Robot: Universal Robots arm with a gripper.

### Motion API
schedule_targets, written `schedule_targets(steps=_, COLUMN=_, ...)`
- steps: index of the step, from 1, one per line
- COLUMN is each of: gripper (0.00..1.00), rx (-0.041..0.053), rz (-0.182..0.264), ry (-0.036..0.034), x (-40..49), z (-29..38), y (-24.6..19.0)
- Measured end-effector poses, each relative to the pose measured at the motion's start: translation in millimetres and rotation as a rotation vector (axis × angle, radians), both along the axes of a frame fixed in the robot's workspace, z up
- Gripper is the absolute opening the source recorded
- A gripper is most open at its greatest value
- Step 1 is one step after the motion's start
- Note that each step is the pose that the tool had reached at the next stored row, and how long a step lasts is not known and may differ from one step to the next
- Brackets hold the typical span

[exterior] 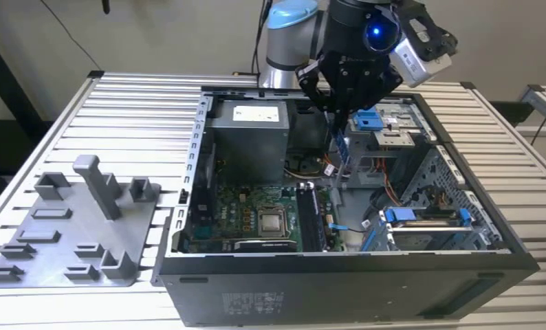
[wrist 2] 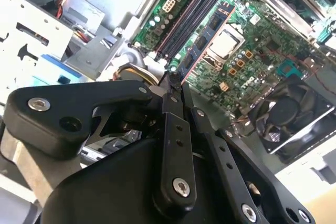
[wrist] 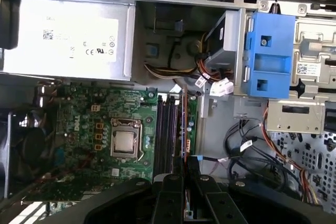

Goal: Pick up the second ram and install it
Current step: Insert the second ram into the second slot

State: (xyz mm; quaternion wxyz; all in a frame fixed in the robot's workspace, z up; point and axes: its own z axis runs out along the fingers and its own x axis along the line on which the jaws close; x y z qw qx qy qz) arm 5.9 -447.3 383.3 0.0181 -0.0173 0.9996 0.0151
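1. In the exterior view the arm (exterior: 278, 58) enters at the upper middle of the frame, a silver-grey link topped by a pale blue joint cover (exterior: 291, 12).
2. Just to the exterior view's right of that link, the black wrist (exterior: 372, 29) points downward and shows a small blue light.
3. Below it the gripper (exterior: 339, 115) hangs tip down, its black linkage narrowing to a point.
4. In both wrist views the gripper (wrist 2: 174, 80) (wrist: 185, 169) has its fingers (wrist 2: 172, 121) closed flat against the second ram (wrist: 184, 124), which sticks out beyond the tips, edge-on.
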Motion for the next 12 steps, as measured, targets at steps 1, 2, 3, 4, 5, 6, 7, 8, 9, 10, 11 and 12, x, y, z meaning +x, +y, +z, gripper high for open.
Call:
schedule_targets(steps=1, gripper=0.14, rx=0.0000, rz=-0.005, ry=0.0000, x=0.0, z=0.0, y=0.0)
schedule_targets(steps=2, gripper=0.14, rx=0.0000, rz=-0.008, ry=0.0000, x=0.0, z=-0.1, y=0.0)
schedule_targets(steps=3, gripper=0.14, rx=0.0000, rz=-0.011, ry=0.0000, x=0.0, z=-0.1, y=0.0)
schedule_targets(steps=4, gripper=0.14, rx=0.0000, rz=-0.013, ry=0.0000, x=0.0, z=-0.2, y=0.0)
schedule_targets(steps=5, gripper=0.14, rx=-0.0001, rz=-0.013, ry=0.0000, x=0.0, z=-0.2, y=0.0)
schedule_targets(steps=6, gripper=0.14, rx=-0.0001, rz=-0.013, ry=0.0000, x=0.0, z=-0.3, y=0.0)
schedule_targets(steps=7, gripper=0.14, rx=-0.0001, rz=-0.013, ry=0.0000, x=0.0, z=-0.5, y=0.1)
schedule_targets(steps=8, gripper=0.14, rx=-0.0001, rz=-0.014, ry=0.0008, x=0.0, z=-0.7, y=0.1)
schedule_targets(steps=9, gripper=0.14, rx=0.0000, rz=-0.014, ry=0.0025, x=0.0, z=-1.0, y=0.0)
schedule_targets(steps=10, gripper=0.14, rx=-0.0001, rz=-0.016, ry=0.0041, x=-0.1, z=-1.3, y=0.0)
schedule_targets(steps=11, gripper=0.14, rx=-0.0002, rz=-0.018, ry=0.0053, x=0.0, z=-1.6, y=0.0)
schedule_targets(steps=12, gripper=0.14, rx=-0.0001, rz=-0.021, ry=0.0064, x=0.0, z=-2.0, y=0.0)
